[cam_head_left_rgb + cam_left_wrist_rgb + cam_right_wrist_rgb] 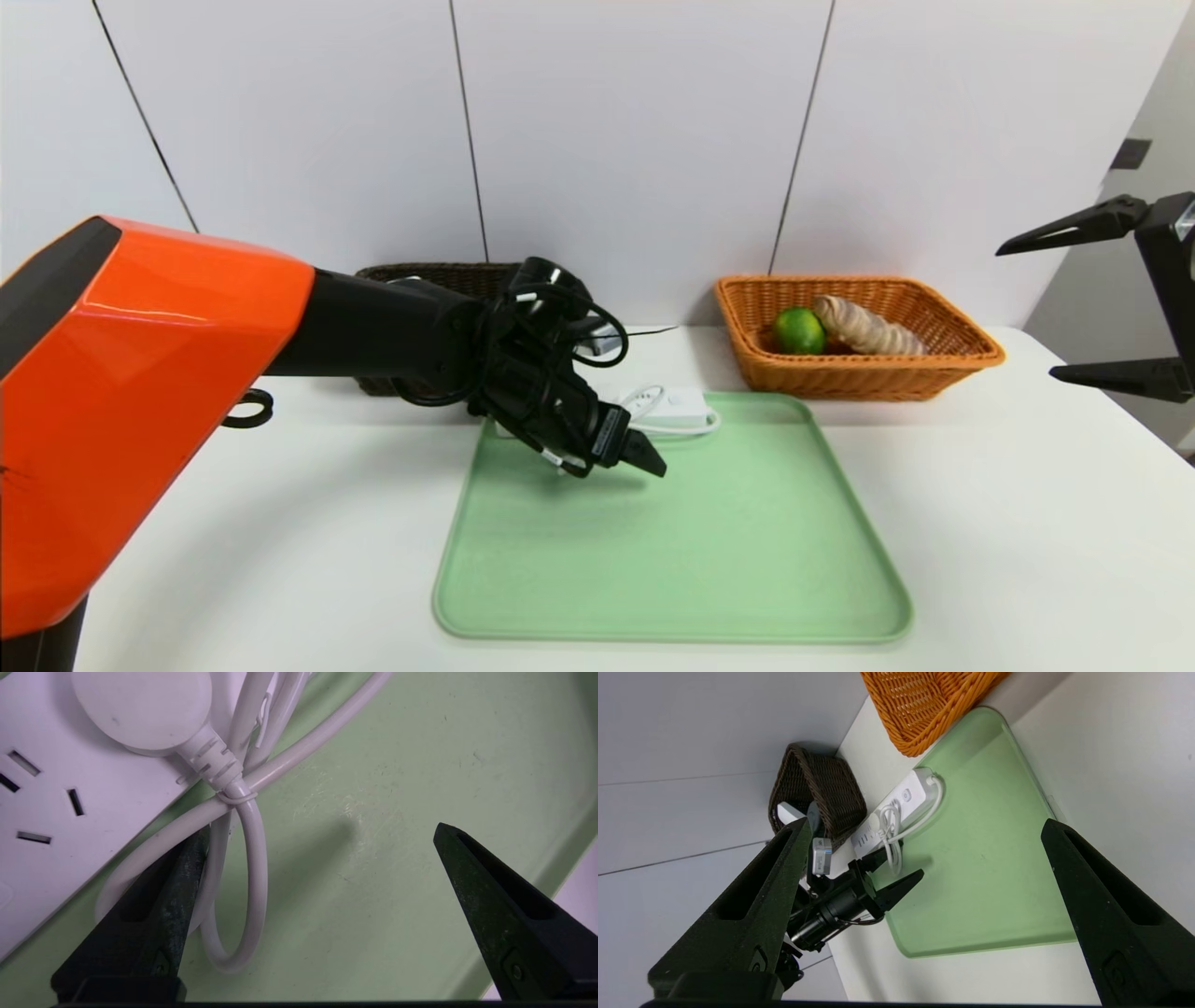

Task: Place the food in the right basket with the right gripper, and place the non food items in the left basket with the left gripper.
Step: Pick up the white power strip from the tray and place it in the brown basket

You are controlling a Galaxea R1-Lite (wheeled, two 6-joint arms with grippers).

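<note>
A green lime (798,330) and a tan ridged roll (866,327) lie in the orange right basket (971,350). The white power strip (672,406) rests at the tray's far edge, its cord (254,858) coiled beside it. My left gripper (635,448) hovers low over the tray, open, one finger against the cord loop and part of the loop between the fingers (320,830). The dark brown left basket (822,793) stands behind that arm with a white flat item (787,811) inside. My right gripper (1027,313) hangs open and raised beyond the table's right side.
A pale green tray (747,560) fills the table's middle. A small black ring (247,408) hangs under the left arm. The left arm's big orange shell (140,401) blocks the near left. Both baskets stand against the back wall.
</note>
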